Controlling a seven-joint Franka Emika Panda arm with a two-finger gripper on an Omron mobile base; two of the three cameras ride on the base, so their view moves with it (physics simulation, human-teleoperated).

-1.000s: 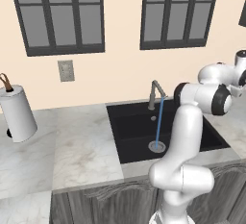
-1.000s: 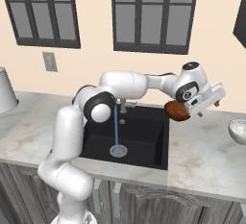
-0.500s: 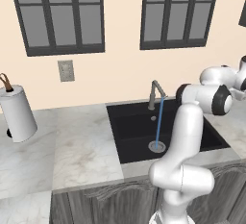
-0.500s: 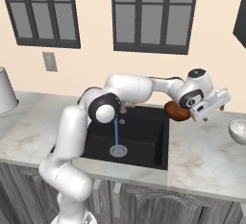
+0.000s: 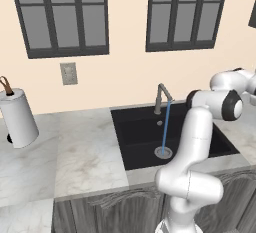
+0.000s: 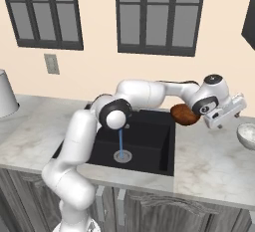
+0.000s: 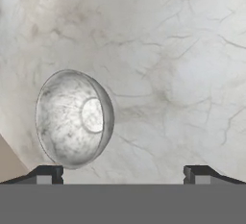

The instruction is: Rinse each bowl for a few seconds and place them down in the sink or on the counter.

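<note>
Nearest the base, the front edge of the tabletop runs past the black sink, where a thin blue stream of water falls from the tap to the drain. Since the earlier frames the arm has reached further toward the right end of the tabletop, carrying the pincer past the sink's right rim and lower over the marble. Its two fingers stand wide apart with nothing between them; in the hand view the dark fingertips have the pale grey bowl ahead of them on the marble. The reddish-brown bowl shows just behind the wrist, on the sink side of the pincer, over the sink's right edge; whether it rests on anything cannot be told. Farther right, a pale grey bowl sits near the tabletop's right end, just beyond the pincer.
</note>
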